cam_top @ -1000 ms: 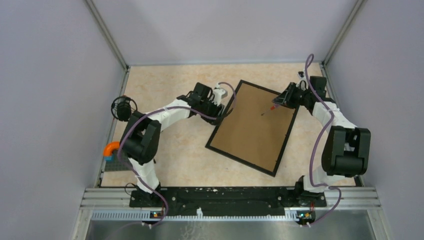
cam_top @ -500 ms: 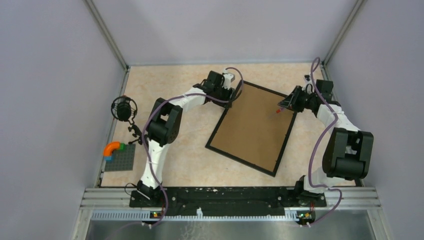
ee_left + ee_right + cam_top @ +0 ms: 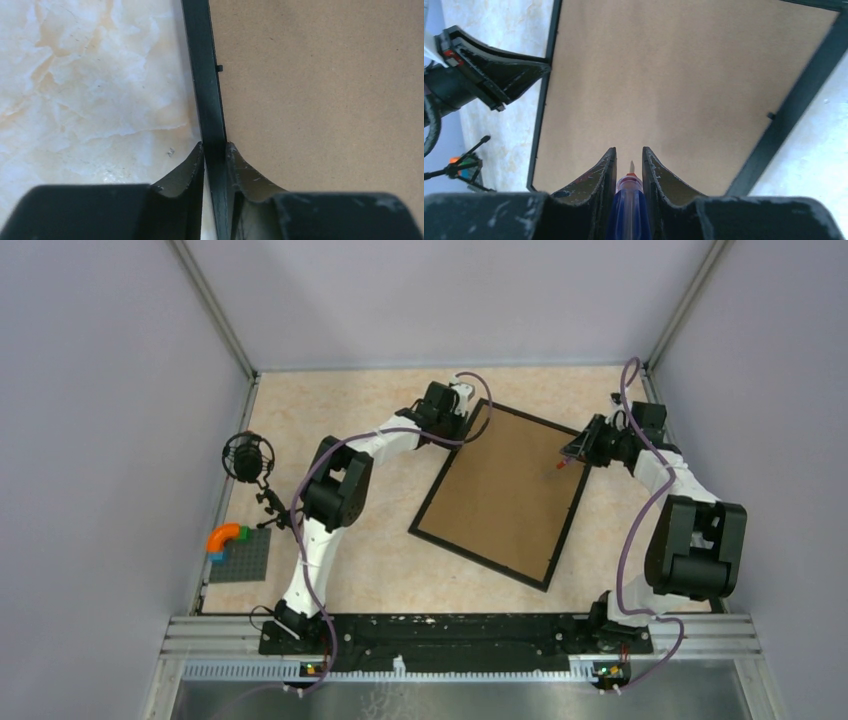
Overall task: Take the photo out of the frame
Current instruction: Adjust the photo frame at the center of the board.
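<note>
left gripper [image 3: 214, 150]: has moved up to the far-left rail of the frame [image 3: 204, 75], jaws now narrowed onto it | right gripper [image 3: 629, 152]: pinching a screwdriver [image 3: 628, 205], tip just inside the right rail | frame: back-up, far-centre of the tabletop [image 3: 330, 420]; photo hidden underneath | judgement: frame being gripped, no prying yet

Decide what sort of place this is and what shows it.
Probably a robotics test cell: plain grey walls box in a table, with a left arm and right arm bolted to a metal rail.
</note>
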{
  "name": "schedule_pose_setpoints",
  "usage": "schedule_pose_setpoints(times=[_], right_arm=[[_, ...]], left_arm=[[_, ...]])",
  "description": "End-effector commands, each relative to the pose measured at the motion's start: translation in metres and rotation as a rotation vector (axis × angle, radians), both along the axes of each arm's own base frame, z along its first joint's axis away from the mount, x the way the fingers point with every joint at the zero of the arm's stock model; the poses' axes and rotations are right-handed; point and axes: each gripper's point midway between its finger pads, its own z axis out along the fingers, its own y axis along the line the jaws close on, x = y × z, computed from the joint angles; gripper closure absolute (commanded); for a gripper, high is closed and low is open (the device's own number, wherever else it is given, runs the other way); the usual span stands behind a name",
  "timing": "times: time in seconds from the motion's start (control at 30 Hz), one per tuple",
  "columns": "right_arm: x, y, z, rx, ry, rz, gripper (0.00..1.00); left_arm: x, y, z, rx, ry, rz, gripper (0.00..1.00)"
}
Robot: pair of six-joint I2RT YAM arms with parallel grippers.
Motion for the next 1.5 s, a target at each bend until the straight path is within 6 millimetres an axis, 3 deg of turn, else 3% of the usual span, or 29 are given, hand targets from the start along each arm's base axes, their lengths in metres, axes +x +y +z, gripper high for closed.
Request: schedule_pose_setpoints(times=[0.0,0.17,0.3,0.5,0.7,0.8,0.87,1.0,1.13,1.3,1.37,1.47], right_arm=[[0.011,-0.020,-0.002,-0.095,-0.029,-0.043,1.00],[0.017,-0.028,-0.006,-0.128,-0.027,-0.060,1.00],[0.023,-0.032,-0.014,-0.146,-0.023,-0.073,1.00],[0.037,-0.028,-0.026,-0.129,-0.015,-0.067,1.00],[0.049,-0.011,-0.014,-0.050,-0.047,-0.026,1.00],[0.048,0.004,-0.001,-0.002,-0.069,0.010,1.00],[0.043,0.019,0.008,0.037,-0.081,0.042,1.00],[0.025,0.061,0.023,0.118,-0.084,0.114,1.00],[0.004,0.108,0.032,0.159,-0.094,0.214,1.00],[-0.017,0.153,0.009,0.089,-0.060,0.333,1.00],[-0.020,0.155,-0.005,0.067,-0.021,0.342,1.00],[-0.015,0.141,-0.021,0.002,0.007,0.318,1.00]], left_arm=[[0.030,0.057,-0.016,0.142,-0.036,0.203,0.82],[0.031,0.107,-0.024,0.163,0.028,0.379,0.96],[0.020,0.143,-0.032,0.118,0.131,0.491,0.98],[-0.013,0.152,-0.033,0.049,0.198,0.526,0.98],[-0.050,0.155,-0.036,-0.070,0.317,0.595,0.95],[-0.067,0.150,-0.038,-0.201,0.400,0.613,0.94],[-0.068,0.141,-0.030,-0.269,0.407,0.587,0.90],[-0.067,0.141,-0.004,-0.328,0.338,0.554,0.76],[-0.092,0.150,0.010,-0.311,0.295,0.479,0.62],[-0.125,0.160,-0.006,-0.162,0.313,0.365,0.56],[-0.135,0.164,-0.016,-0.123,0.325,0.344,0.56],[-0.149,0.163,-0.026,-0.093,0.316,0.307,0.55]])
